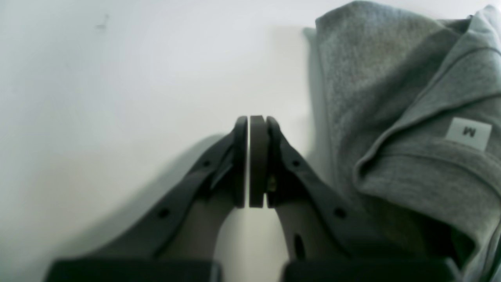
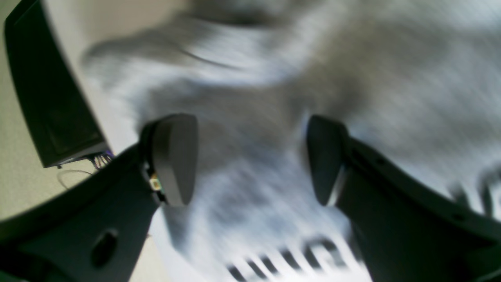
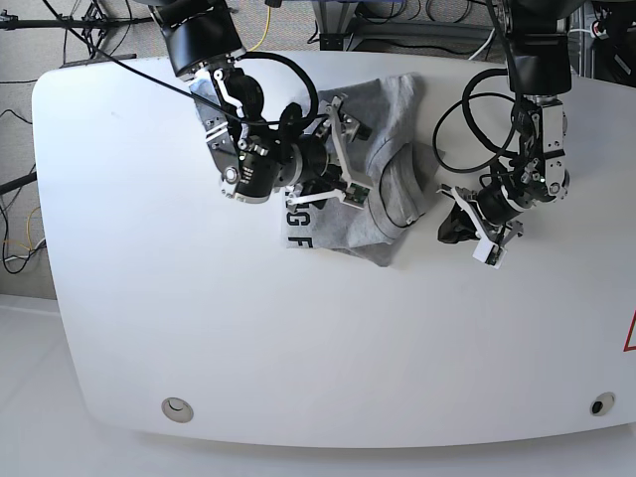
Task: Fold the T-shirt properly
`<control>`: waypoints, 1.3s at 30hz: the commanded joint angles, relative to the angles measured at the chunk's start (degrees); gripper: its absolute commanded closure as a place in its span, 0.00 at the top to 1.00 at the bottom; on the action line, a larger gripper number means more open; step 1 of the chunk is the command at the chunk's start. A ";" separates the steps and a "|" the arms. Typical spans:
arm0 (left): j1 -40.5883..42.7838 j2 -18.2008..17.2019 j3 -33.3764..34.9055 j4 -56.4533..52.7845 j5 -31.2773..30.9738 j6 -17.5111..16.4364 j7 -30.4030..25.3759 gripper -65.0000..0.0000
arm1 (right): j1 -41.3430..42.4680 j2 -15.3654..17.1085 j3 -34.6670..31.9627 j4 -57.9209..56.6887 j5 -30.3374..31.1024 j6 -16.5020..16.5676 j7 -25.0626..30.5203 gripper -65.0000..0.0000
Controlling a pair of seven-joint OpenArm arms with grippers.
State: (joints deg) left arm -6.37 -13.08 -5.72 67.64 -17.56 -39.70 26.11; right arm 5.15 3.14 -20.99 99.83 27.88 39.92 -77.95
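On the white table (image 3: 149,298) lies the T-shirt (image 3: 383,109), right gripper (image 2: 250,156) spread above it, left gripper (image 1: 248,156) pressed together, empty

The left gripper (image 1: 249,162) has its jaws pressed together with nothing between them, and hangs low with its arm bent at the wrist. The right gripper (image 2: 250,160) has its jaws spread wide, its arm reaching inward.
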 commanded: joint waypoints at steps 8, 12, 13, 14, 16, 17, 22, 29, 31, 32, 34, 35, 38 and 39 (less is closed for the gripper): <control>-1.41 -1.82 -2.86 2.74 -1.03 -0.30 1.36 0.00 | 5.53 -1.16 -0.15 0.87 0.65 0.08 2.13 0.62; -1.67 -2.00 -6.46 6.78 -1.21 -0.30 6.29 0.00 | 8.44 -0.46 -0.06 0.78 0.56 0.08 2.22 0.62; -1.67 -2.00 -7.16 8.54 -1.21 -0.30 7.52 0.00 | 9.14 -0.19 -0.06 0.78 0.21 0.08 2.22 0.62; -1.67 -2.00 -7.60 9.95 -1.21 -0.30 8.40 0.00 | 9.49 -0.02 -0.06 0.78 -0.14 0.08 2.22 0.62; -1.58 -2.00 -8.39 12.94 -1.21 -0.30 10.24 0.00 | 10.28 -0.10 -0.06 0.52 -1.55 0.08 2.30 0.62; -1.41 -2.00 -8.75 14.34 -1.21 -0.30 11.21 0.00 | 10.63 -0.10 -0.06 0.17 -2.25 0.08 2.57 0.62; 0.17 -1.73 -10.06 21.90 -1.21 -0.30 17.63 0.00 | 11.95 -0.19 -0.06 -3.44 -6.30 0.08 6.35 0.62; 5.10 2.22 -13.14 30.69 -1.03 -0.30 25.28 0.00 | 13.53 -0.19 0.11 -8.27 -10.96 0.08 9.95 0.62; 6.94 3.54 -13.93 33.15 -1.03 -0.30 27.21 0.00 | 14.85 -0.28 0.82 -9.59 -11.75 0.08 10.74 0.62; 7.65 3.98 -14.02 34.12 -1.03 -0.30 28.00 0.00 | 15.20 -0.28 1.08 -10.12 -12.10 0.08 11.01 0.62; 9.32 5.13 -14.11 35.88 -1.03 -0.30 29.85 0.00 | 15.73 -0.72 2.05 -11.44 -12.45 0.08 11.97 0.62; 9.84 5.48 -14.11 36.32 -1.03 -0.30 30.46 0.00 | 15.91 -1.07 2.49 -11.79 -12.71 0.08 12.41 0.62; 11.43 7.41 -14.11 37.81 -1.12 -0.30 33.28 0.00 | 17.84 -1.33 5.39 -13.63 -12.71 0.08 13.56 0.62; 11.78 7.94 -14.11 38.08 -1.12 -0.30 34.16 0.00 | 18.46 -1.33 6.27 -14.42 -12.71 0.08 13.56 0.62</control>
State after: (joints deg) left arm 5.56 -5.48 -19.57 104.03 -18.00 -39.94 60.20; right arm 20.97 2.02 -15.99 85.67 14.85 39.94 -65.52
